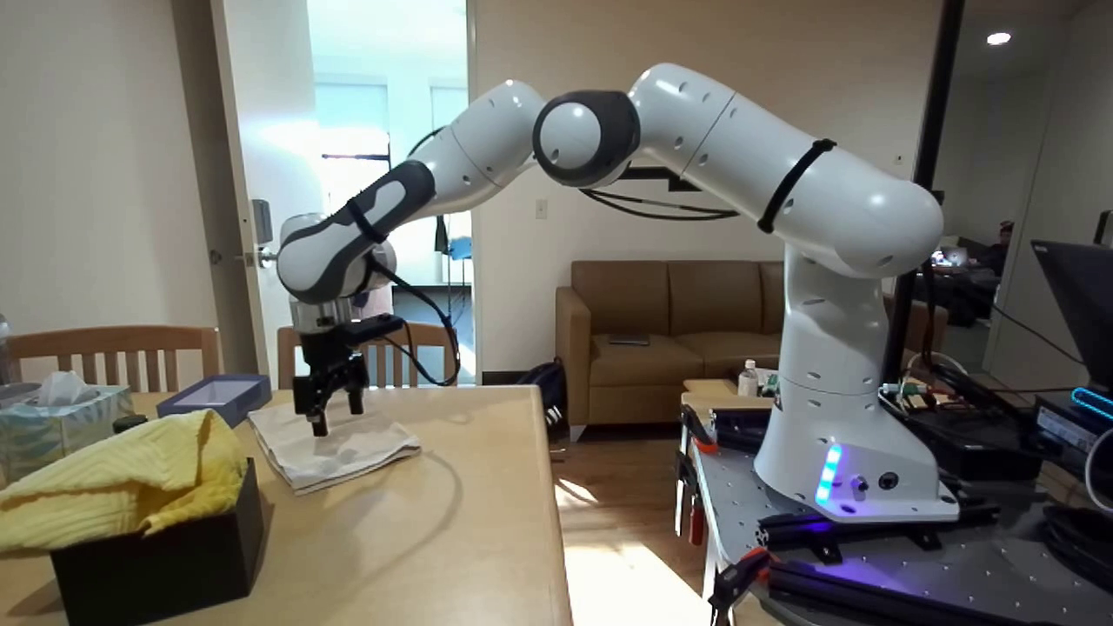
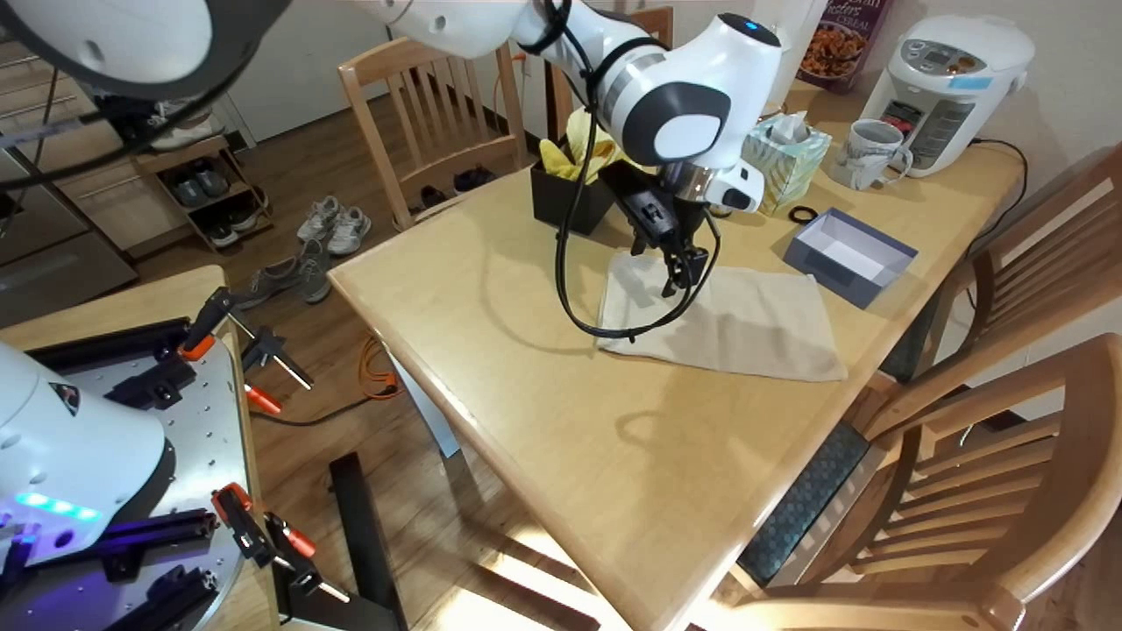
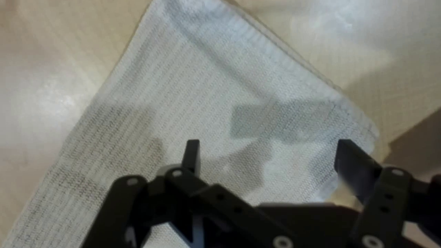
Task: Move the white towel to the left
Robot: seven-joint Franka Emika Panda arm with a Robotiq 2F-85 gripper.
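The white towel (image 1: pixel 356 456) lies flat and folded on the wooden table; it also shows in an exterior view (image 2: pixel 763 324) and fills much of the wrist view (image 3: pixel 193 79). My gripper (image 1: pixel 338 421) points down over the towel, close to the end nearest the black box, and shows in an exterior view (image 2: pixel 656 270). In the wrist view the gripper (image 3: pixel 268 143) has its fingers wide apart with nothing between them. The right finger is near the towel's edge. The fingertips do not touch the cloth.
A black box (image 1: pixel 165 565) holding a yellow cloth (image 1: pixel 130 469) stands near the towel. A blue-grey open box (image 2: pixel 850 254), a tissue box (image 2: pixel 784 162), a mug (image 2: pixel 863 158) and a water boiler (image 2: pixel 955 96) stand on the table (image 2: pixel 561 394). Wooden chairs (image 2: pixel 990 491) surround it.
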